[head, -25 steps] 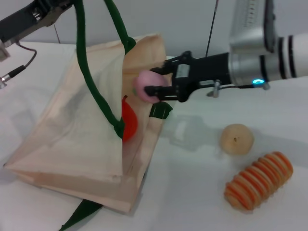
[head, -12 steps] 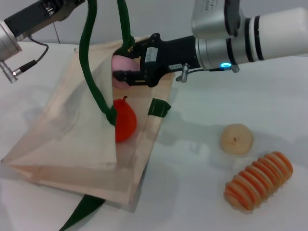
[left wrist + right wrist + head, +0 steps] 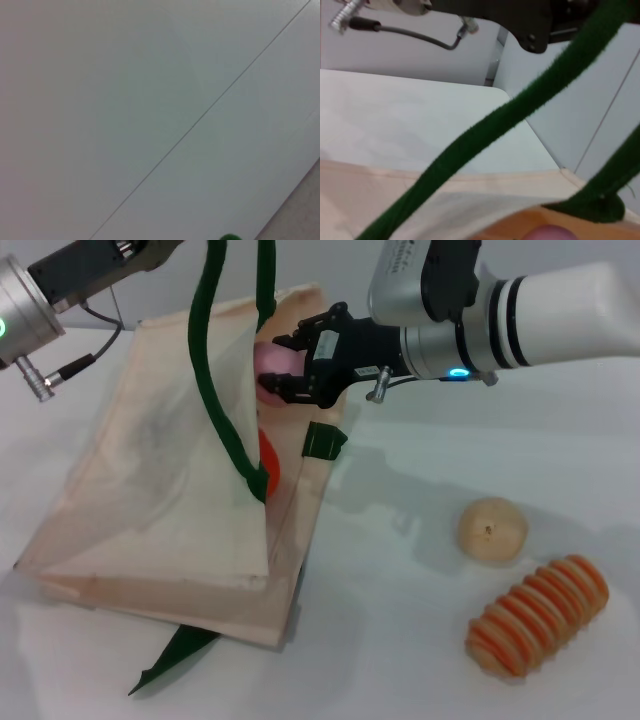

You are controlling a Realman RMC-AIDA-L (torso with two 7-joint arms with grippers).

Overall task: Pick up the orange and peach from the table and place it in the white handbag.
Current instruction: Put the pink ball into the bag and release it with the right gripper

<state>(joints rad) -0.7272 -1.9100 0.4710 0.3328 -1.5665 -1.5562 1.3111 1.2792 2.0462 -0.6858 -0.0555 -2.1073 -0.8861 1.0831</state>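
Observation:
The white handbag point(image 3: 150, 490) lies on the table, its mouth held open by its dark green handles point(image 3: 225, 410), which run up out of the head view. My left gripper point(image 3: 540, 22) is at the top of the handles and holds one up; a green bit of handle point(image 3: 230, 237) shows in the left wrist view. My right gripper point(image 3: 288, 368) is shut on the pale pink peach point(image 3: 270, 364) at the bag's mouth. The peach's top also shows in the right wrist view point(image 3: 547, 233). The orange point(image 3: 268, 452) lies inside the bag, mostly hidden by cloth.
A pale tan round fruit point(image 3: 492, 529) and a ridged orange-and-tan striped oblong piece point(image 3: 538, 615) lie on the white table to the right of the bag. A loose green strap end point(image 3: 170, 660) sticks out under the bag's near edge.
My right gripper has carried the peach leftward from beside the bag's rim into its open mouth. The handles have shifted right and the cloth now covers more of the orange.

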